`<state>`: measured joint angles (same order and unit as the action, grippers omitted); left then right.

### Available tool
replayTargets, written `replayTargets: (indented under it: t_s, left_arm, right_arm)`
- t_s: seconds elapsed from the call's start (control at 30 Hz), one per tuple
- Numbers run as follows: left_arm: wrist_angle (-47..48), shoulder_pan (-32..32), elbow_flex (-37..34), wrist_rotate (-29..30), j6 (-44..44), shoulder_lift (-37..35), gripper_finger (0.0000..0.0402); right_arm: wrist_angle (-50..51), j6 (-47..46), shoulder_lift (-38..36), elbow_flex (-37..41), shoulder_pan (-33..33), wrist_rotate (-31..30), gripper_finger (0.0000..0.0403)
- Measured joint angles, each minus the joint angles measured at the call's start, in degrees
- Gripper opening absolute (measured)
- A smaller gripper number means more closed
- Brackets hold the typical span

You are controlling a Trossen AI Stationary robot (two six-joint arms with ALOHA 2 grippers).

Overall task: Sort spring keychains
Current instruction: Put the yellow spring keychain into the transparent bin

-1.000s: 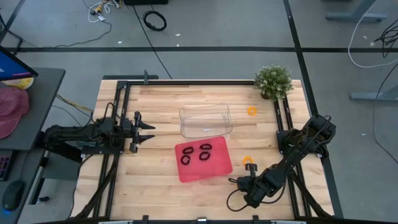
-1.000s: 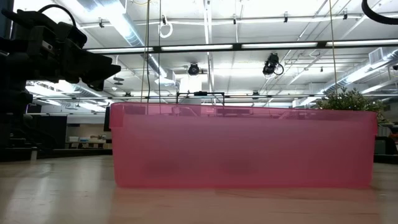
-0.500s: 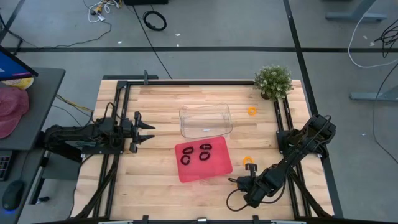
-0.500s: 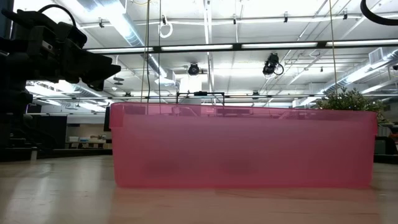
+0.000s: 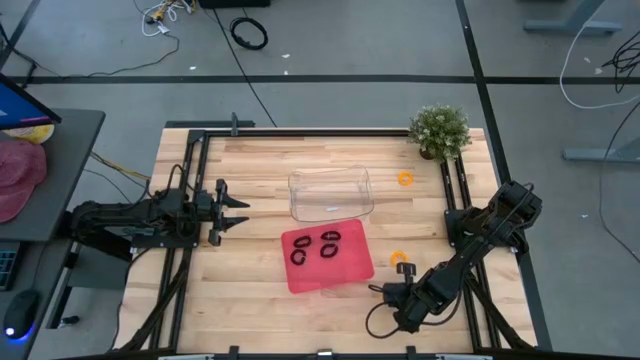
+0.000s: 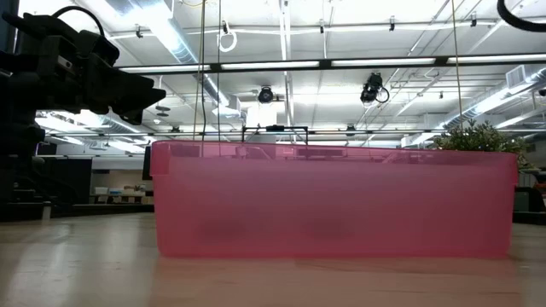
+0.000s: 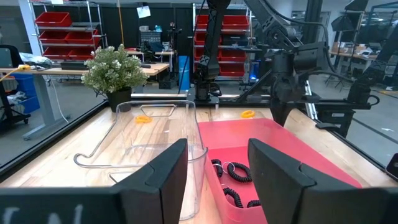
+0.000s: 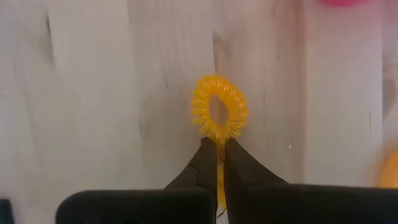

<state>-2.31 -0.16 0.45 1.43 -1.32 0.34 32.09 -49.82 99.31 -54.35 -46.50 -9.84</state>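
Spring keychains, small coiled plastic loops in black and orange, lay scattered between the tray and the bare wood. Four black coiled loops (image 5: 328,244) could be counted in the shallow red plastic tray (image 5: 340,272) near the middle of the pale wooden table (image 5: 250,270); the left wrist view showed them in the tray (image 7: 298,155) as a dark cluster (image 7: 231,180). One orange loop (image 5: 405,179) lay near the small green potted plant (image 5: 440,130) at the far right corner, and another orange loop (image 5: 401,261) lay just right of the tray. A further orange coiled keychain (image 8: 218,111) was pinched at its edge by the right gripper (image 8: 217,163), whose two dark fingers were clenched on it over the wood, the ring itself lying flat ahead of the fingertips. In the high view that right gripper (image 5: 389,293) sat low at the near edge of the table, just right of the tray's near corner, with its arm folded down along the right rail.

The left gripper (image 5: 236,208) waited well left of the tray, arm stretched level from the left side, fingers (image 7: 168,174) standing partly apart and holding nothing. A clear, empty plastic bin (image 5: 331,193) stood just behind the tray. From table height, the tray's pink wall (image 6: 333,200) filled the view. No readable writing showed on any of it.
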Motion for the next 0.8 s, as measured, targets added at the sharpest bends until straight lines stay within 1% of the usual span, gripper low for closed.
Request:
replayTargets:
  t_s: [0.37,0.63,0.8]
  left_arm:
    - [0.02,-0.02,0.0,0.0,0.0,0.02,0.0172]
    - [0.01,-0.01,0.0,0.01,0.0,0.01,0.0172]
    - [0.0,-0.02,0.0,0.02,0.0,0.02,0.0172]
  right_arm:
    - [2.67,-1.37,-1.08,-0.09,-0.02,2.16,0.0001]
    - [7.64,-3.76,-7.41,-0.13,-0.07,1.09,0.0001]
    - [7.93,-3.81,-12.12,-0.17,-0.07,-0.52,0.0001]
